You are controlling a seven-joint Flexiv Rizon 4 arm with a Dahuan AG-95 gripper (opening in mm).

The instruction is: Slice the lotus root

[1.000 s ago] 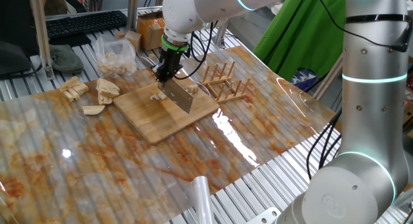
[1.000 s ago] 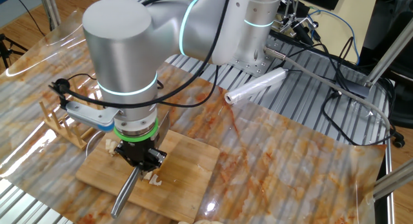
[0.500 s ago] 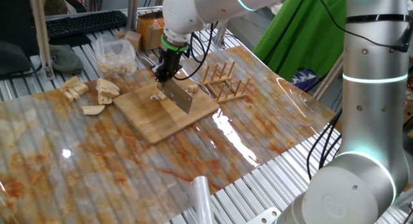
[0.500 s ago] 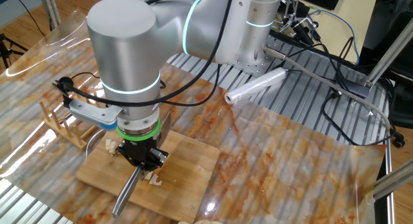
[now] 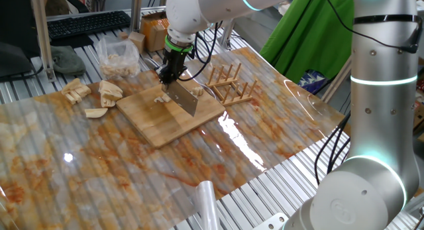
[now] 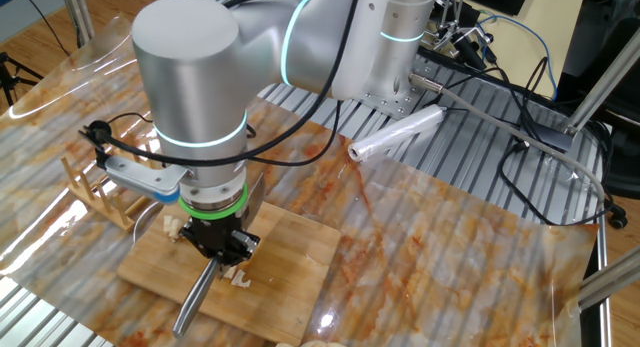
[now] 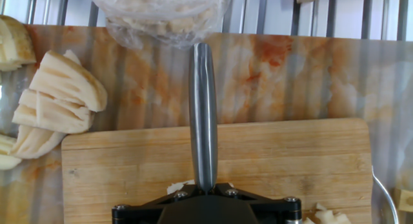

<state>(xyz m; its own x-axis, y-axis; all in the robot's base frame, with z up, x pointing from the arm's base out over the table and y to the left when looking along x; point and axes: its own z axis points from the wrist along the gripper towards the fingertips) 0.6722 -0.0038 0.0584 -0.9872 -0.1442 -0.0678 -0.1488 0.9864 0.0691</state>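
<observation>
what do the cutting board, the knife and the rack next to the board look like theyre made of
Cutting board: wood or bamboo, matte, going by its pale tan colour and the straight grain lines in the hand view.
Knife: metal, probably steel; the grey blade and handle have a brushed sheen.
Rack: light unfinished-looking wood, with thin upright dowels.

We count one cutting board (image 5: 173,112), one knife (image 5: 185,98), one wooden rack (image 5: 228,85) at 3 o'clock of the board, one plastic bag (image 5: 118,56) at 11 o'clock, one keyboard (image 5: 88,24) and one plastic roll (image 6: 395,135).
</observation>
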